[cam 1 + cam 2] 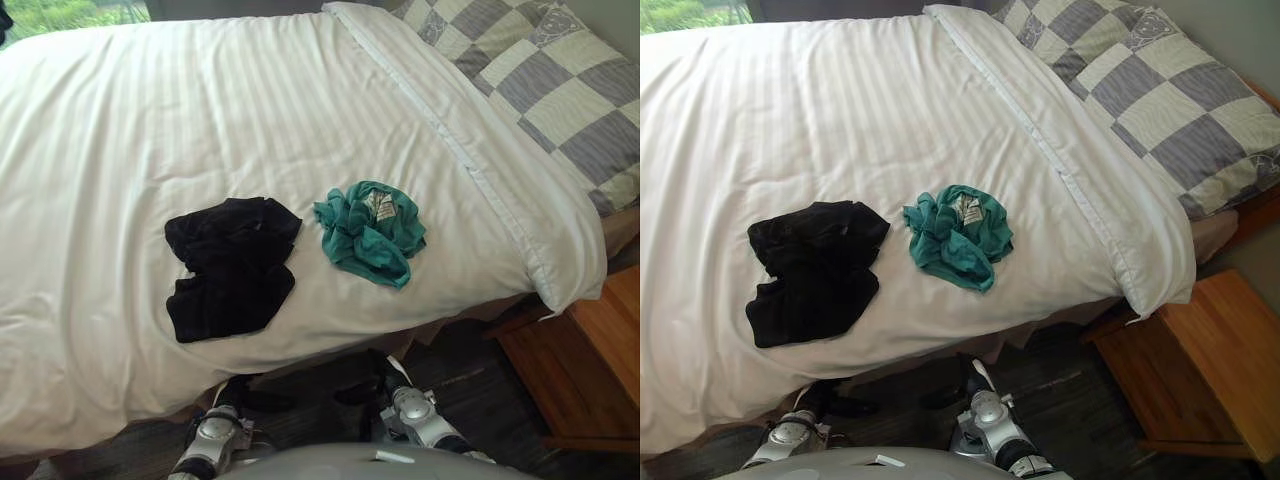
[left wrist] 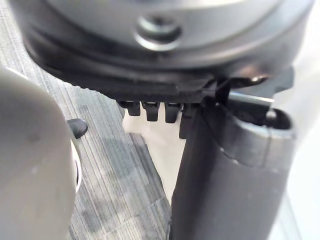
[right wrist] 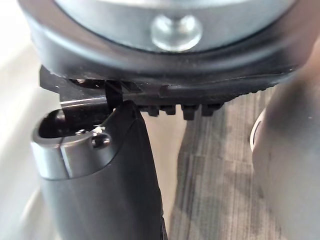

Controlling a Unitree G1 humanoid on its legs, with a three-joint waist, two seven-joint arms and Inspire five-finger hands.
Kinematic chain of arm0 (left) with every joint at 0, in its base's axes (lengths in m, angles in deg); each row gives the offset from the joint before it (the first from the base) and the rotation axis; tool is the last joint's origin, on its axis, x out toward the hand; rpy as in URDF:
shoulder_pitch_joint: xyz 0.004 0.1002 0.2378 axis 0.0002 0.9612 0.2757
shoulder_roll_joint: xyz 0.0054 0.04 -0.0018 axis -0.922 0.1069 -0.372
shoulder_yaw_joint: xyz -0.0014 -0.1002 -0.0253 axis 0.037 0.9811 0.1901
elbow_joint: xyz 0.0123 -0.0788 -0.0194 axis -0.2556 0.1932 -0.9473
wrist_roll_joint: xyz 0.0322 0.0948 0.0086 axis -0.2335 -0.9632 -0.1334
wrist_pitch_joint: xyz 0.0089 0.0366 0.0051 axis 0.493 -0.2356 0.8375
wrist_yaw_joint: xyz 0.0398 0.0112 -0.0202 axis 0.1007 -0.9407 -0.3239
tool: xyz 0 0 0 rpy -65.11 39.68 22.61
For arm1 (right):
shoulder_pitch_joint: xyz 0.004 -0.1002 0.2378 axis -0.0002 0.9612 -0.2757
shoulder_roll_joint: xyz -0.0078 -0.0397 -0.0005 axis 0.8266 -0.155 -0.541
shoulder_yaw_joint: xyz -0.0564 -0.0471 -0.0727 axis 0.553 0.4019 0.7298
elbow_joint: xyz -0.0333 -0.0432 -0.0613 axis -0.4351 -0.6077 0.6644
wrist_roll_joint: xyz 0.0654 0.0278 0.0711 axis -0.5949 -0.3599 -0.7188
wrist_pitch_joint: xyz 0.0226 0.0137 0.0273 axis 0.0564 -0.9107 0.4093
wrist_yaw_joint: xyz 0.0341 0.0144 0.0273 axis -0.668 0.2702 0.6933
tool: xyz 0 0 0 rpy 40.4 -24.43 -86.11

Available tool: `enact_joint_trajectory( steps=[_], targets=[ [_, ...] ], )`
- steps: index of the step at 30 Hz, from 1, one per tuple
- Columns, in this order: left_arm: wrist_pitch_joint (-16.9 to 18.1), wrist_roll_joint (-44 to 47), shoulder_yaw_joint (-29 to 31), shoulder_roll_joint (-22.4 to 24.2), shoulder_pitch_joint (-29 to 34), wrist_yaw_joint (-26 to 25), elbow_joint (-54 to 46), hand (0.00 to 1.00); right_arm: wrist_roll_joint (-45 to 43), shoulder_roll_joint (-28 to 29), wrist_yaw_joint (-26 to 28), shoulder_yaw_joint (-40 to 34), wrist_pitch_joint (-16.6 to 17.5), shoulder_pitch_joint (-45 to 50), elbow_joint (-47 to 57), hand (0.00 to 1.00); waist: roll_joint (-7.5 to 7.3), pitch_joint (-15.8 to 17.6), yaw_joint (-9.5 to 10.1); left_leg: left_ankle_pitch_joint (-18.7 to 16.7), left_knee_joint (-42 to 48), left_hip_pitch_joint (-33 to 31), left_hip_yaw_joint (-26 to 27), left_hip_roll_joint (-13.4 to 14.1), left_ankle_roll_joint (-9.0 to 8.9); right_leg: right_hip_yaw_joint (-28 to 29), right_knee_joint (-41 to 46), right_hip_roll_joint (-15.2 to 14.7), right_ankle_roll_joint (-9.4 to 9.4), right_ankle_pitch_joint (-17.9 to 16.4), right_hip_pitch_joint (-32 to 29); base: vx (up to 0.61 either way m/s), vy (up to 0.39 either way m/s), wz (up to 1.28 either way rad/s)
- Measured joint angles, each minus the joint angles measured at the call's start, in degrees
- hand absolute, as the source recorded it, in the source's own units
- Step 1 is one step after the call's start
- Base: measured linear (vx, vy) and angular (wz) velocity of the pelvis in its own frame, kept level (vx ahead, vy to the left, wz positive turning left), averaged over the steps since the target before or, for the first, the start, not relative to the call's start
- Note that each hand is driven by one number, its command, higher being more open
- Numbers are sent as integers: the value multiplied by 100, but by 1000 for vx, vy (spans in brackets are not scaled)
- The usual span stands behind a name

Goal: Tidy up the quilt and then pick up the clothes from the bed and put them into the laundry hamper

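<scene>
A white striped quilt (image 1: 250, 110) lies spread flat over the bed. On its near part rest two garments: a crumpled black one (image 1: 230, 265) to the left and a bunched teal one (image 1: 370, 232) just right of it, a small gap between them. My left hand (image 2: 225, 165) hangs low beside the bed's edge, over grey carpet, with relaxed fingers (image 2: 150, 111) and nothing in it. My right hand (image 3: 100, 175) hangs the same way on the other side, thumb forward, fingers (image 3: 190, 111) straight and holding nothing. Both hands are apart from the clothes.
A grey-and-cream checked pillow (image 1: 540, 70) lies at the head of the bed on the right. A wooden nightstand (image 1: 590, 350) stands by the bed's near right corner. Dark carpet (image 1: 1070, 400) runs along the bed's near edge.
</scene>
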Motion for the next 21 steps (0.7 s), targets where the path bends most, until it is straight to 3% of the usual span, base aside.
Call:
enact_joint_trajectory(
  steps=[1, 3, 5, 9, 13, 14, 17, 18, 19, 21],
  targets=[
    [2, -10, 8, 54, 30, 5, -4, 100, 0, -34, -9, -8, 0, 6, 3, 100, 105, -61, -15, 162, -237, -11, -147, 16, -6, -33, -116, 88, 17, 3, 32, -78, -130, 69],
    [-64, -10, 161, 107, 39, -13, 2, 100, -11, -56, -10, -42, -3, 7, -4, 100, 140, -77, 5, 317, -463, 18, -293, 23, 18, -155, -283, 147, 58, 30, 159, -39, -67, 57],
    [-114, 81, 310, 112, 65, -36, -4, 100, -95, -33, -15, -153, -18, 79, -2, 100, 123, -91, 115, 411, -622, 90, -410, 0, -5, -228, -529, 189, 128, 78, 400, -7, -9, 39],
    [-118, 371, 619, 99, 109, -100, 0, 100, -315, 25, -26, -384, -48, 134, -19, 100, 32, -104, 148, 531, -824, 74, -674, -187, -1, -230, -815, 149, 170, 217, 616, 68, 31, 41],
    [-110, 587, 965, 160, 136, -126, 0, 100, -683, 23, -59, -976, -63, 135, -137, 100, -4, -100, 206, 371, -726, -26, -663, -407, 101, -256, -873, -56, 236, 157, 631, 112, 57, 12],
    [-103, 762, 1094, 170, 138, -117, 2, 100, -878, -28, -114, -1306, -62, 144, -140, 100, 30, -75, 184, 235, -483, -168, -657, -510, 195, -278, -837, -180, 314, 104, 606, 121, 93, 13],
    [-116, 1137, 1537, 252, 175, -174, 107, 100, -1295, -165, -188, -2085, -86, 248, -220, 100, 108, -46, 139, 200, -461, -155, -656, -697, 242, -341, -883, -339, 357, 134, 719, 156, 75, 30],
    [-147, 1369, 2425, 293, 213, -135, 190, 100, -1729, -126, -194, -2976, -140, 394, -306, 100, 88, -57, 150, 200, -513, -41, -652, -737, 241, -410, -908, -365, 332, 123, 896, 200, 44, 32],
    [-175, 1489, 2801, 280, 238, -118, 221, 100, -1957, -115, -205, -3336, -148, 411, -415, 100, 65, -62, 146, 200, -550, 42, -636, -735, 241, -432, -911, -361, 304, 106, 981, 208, 12, 35],
    [-298, 1855, 4096, 178, 374, -33, 262, 100, -2993, -98, -275, -4721, -153, 648, -644, 100, -1, -138, 162, 202, -684, 319, -508, -699, 237, -433, -881, -320, 204, 47, 1235, 201, -14, 22]
  ],
)
